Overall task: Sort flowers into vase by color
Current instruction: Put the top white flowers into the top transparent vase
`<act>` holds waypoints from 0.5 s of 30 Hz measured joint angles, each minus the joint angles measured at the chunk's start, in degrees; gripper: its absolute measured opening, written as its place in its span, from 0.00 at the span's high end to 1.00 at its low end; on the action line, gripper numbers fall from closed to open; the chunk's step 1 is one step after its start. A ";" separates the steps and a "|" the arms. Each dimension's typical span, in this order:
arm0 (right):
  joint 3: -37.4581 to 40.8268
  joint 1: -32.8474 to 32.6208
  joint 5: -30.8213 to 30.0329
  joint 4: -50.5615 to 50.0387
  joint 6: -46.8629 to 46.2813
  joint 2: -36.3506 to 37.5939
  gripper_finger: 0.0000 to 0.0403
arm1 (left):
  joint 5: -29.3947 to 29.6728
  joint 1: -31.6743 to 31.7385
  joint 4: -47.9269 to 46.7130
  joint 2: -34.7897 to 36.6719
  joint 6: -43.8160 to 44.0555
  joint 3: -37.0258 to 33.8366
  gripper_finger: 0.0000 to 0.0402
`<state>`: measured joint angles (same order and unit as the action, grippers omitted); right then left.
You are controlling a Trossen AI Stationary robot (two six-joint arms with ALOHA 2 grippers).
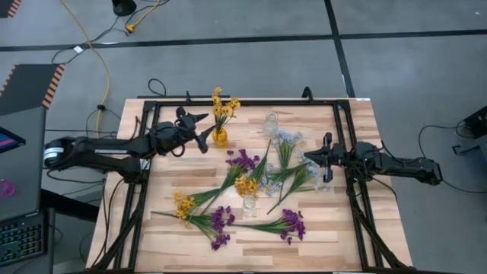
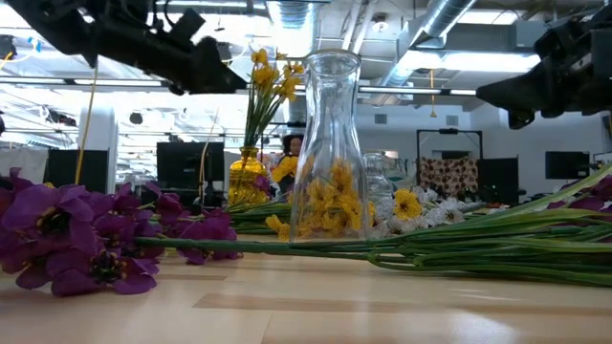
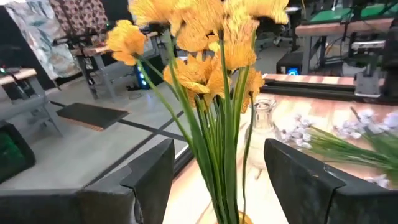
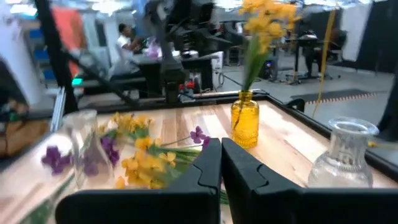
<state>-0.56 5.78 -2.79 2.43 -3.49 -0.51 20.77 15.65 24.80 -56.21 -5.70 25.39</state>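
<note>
A yellow glass vase (image 1: 220, 138) holds yellow-orange flowers (image 1: 223, 103) upright at the far middle of the table. My left gripper (image 1: 204, 131) is open just left of it. In the left wrist view, the flower stems (image 3: 214, 143) stand between its two fingers without touching them. My right gripper (image 1: 310, 158) is shut and empty above the pale white-blue flowers (image 1: 289, 141) on the right; it also shows in the right wrist view (image 4: 221, 155). Purple flowers (image 1: 242, 161) and yellow flowers (image 1: 247, 185) lie loose on the table.
Two clear glass vases stand on the table, one at the far middle (image 1: 271, 122) and one near the front (image 1: 249, 205). More loose sprigs lie toward the front: yellow (image 1: 183, 205), purple (image 1: 221, 221) and purple (image 1: 291, 223). Black frame rails (image 1: 144, 175) run along both sides.
</note>
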 joint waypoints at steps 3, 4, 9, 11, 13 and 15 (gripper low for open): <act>0.00 0.00 -2.14 0.99 -4.00 0.00 0.84 | -0.34 -0.98 -5.87 5.22 2.91 0.00 0.41; 0.00 0.00 -2.83 0.86 -5.28 0.00 0.82 | -1.06 -1.32 -8.15 6.86 4.01 0.00 0.41; 0.00 0.00 -5.06 1.01 -11.51 -0.02 0.69 | -5.67 -3.88 -17.38 13.58 8.71 0.00 0.41; -0.09 0.00 -5.05 1.14 -14.36 0.00 0.63 | -6.15 -5.08 -20.05 15.24 10.54 0.00 0.41; -0.46 0.00 -5.05 0.84 -17.08 -0.02 0.56 | -6.68 -6.17 -22.17 16.33 11.97 0.00 0.41; -1.18 0.00 -5.04 1.09 -18.71 0.00 0.50 | -7.01 -7.24 -23.89 16.59 13.23 0.00 0.41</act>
<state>-1.73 5.78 -7.83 3.51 -22.20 -0.51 13.76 8.41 0.91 -39.62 7.53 25.39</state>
